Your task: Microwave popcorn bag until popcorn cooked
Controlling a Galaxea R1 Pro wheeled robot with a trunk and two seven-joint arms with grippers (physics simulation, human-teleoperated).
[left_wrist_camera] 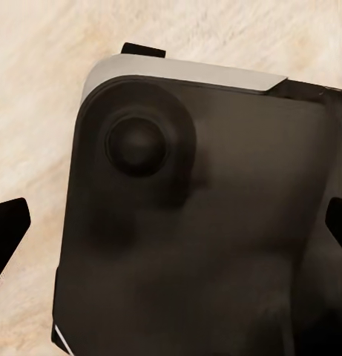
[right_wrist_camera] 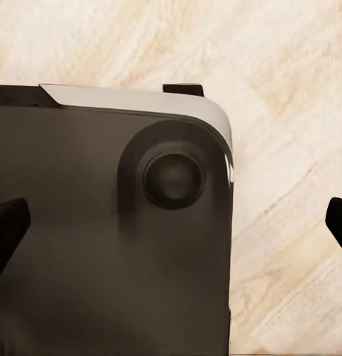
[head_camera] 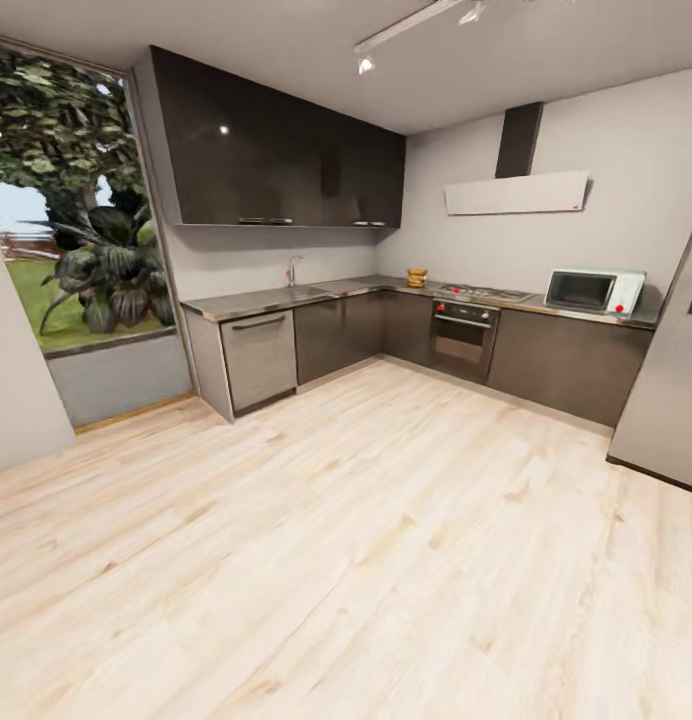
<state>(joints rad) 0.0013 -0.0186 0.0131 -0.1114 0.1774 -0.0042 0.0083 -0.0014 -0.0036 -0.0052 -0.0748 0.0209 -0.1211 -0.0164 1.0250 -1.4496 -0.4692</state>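
Across the room, the tan-brown popcorn bag [head_camera: 417,277] stands on the grey countertop [head_camera: 276,298] near its inner corner. The mint-blue microwave [head_camera: 594,291] sits further right on the same counter, with its dark door closed. In the left wrist view my left gripper [left_wrist_camera: 171,230] hangs over my own dark base [left_wrist_camera: 200,245]; its dark fingertips [left_wrist_camera: 7,231] are spread wide with nothing between them. My right gripper [right_wrist_camera: 173,226] is open in the same way above the base [right_wrist_camera: 104,245] and the wood floor [right_wrist_camera: 289,111].
A broad stretch of light wood floor [head_camera: 336,520] lies between me and the cabinets. A steel oven [head_camera: 463,337] with a hob [head_camera: 483,294] stands between bag and microwave. A dishwasher [head_camera: 259,358] ends the left counter run, and a tall grey fridge [head_camera: 671,390] is at the right.
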